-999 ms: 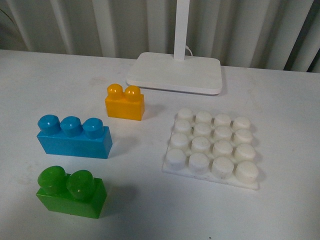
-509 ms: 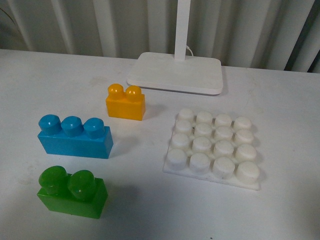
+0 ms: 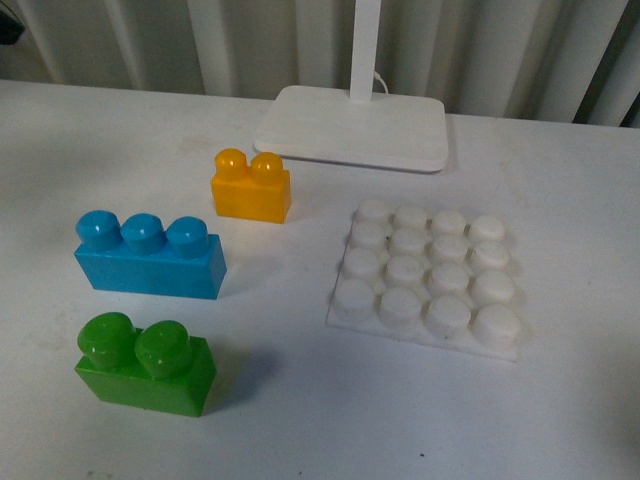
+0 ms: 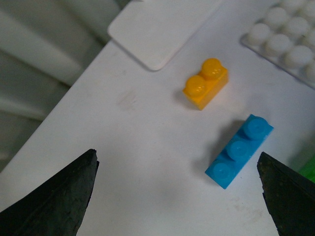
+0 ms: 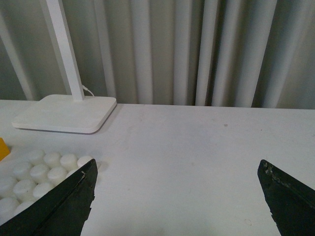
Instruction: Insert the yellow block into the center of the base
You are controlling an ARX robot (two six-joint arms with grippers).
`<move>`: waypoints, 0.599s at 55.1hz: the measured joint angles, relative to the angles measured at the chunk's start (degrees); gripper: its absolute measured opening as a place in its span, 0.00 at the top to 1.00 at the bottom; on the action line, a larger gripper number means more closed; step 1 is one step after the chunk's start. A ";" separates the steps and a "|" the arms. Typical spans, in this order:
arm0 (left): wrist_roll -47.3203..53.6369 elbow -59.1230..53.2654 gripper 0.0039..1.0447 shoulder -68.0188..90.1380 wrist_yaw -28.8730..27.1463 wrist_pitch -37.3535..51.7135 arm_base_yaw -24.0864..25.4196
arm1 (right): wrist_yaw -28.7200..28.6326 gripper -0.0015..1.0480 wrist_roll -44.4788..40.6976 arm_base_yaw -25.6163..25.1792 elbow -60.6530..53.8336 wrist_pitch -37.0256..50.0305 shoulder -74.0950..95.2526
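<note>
The yellow block stands upright on the white table, left of the base, a flat white plate with a 4x4 grid of round studs. Only a dark tip of my left gripper shows in the front view, at the top left corner. In the left wrist view the yellow block lies ahead of my open, empty left gripper, beyond the blue brick. A corner of the base shows there. My right gripper is open and empty over bare table, with the base beside one finger and a sliver of the yellow block at the edge.
A blue three-stud brick and a green two-stud brick sit left of the base. A white lamp foot with its post stands behind, in front of a grey curtain.
The front view has tilted a little: everything sits slightly differently in frame, and the lamp foot is higher up. The bricks and base have not moved on the table.
</note>
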 joint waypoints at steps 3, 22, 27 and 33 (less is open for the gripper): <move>4.22 4.20 0.06 2.89 -0.02 -4.74 -1.81 | 0.00 0.09 0.00 0.00 0.00 0.00 0.00; 19.63 28.94 0.06 21.84 -12.57 -23.93 -10.29 | 0.00 0.09 0.00 0.00 0.00 0.00 0.00; 20.94 32.61 0.06 25.53 -15.10 -24.06 -11.06 | 0.00 0.09 0.00 0.00 0.00 0.00 0.00; 22.03 34.29 0.06 29.11 -16.72 -22.75 -11.82 | 0.00 0.09 0.00 0.00 0.00 0.00 0.00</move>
